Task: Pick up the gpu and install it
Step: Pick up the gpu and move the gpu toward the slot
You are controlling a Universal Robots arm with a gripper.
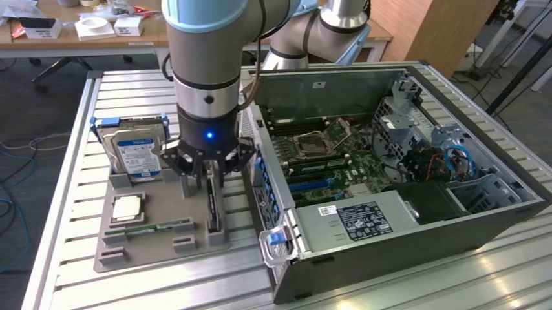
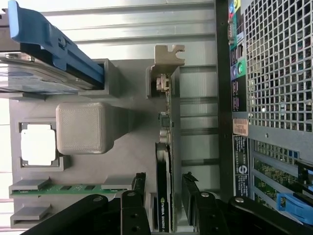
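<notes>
A Universal Robots arm's gripper (image 1: 207, 173) is hovering low over the gpu (image 1: 213, 206), which is standing on edge in a slot of the gray parts tray (image 1: 172, 200) on the slatted tabletop (image 1: 74, 194). In the wrist view the fingers (image 2: 140, 188) are standing wide apart, straddling the black card with a gap on each side and holding nothing; the card's silver bracket (image 2: 168, 56) is showing at the far end. In the exterior view a hard drive (image 1: 136, 154) is sitting at about ten o'clock of the gripper, a processor (image 1: 127, 206) and a green memory stick (image 1: 159, 227) at about eight o'clock, and the open computer case (image 1: 371, 252) at three o'clock, its motherboard (image 1: 332, 155) exposed. The work appears to be at the pick-up step, with the grasp not yet made and the install not begun. A sound grip would likely call for the fingers to close squarely on the card's two flat faces, centred so that it lifts out of the slot without tilting.
</notes>
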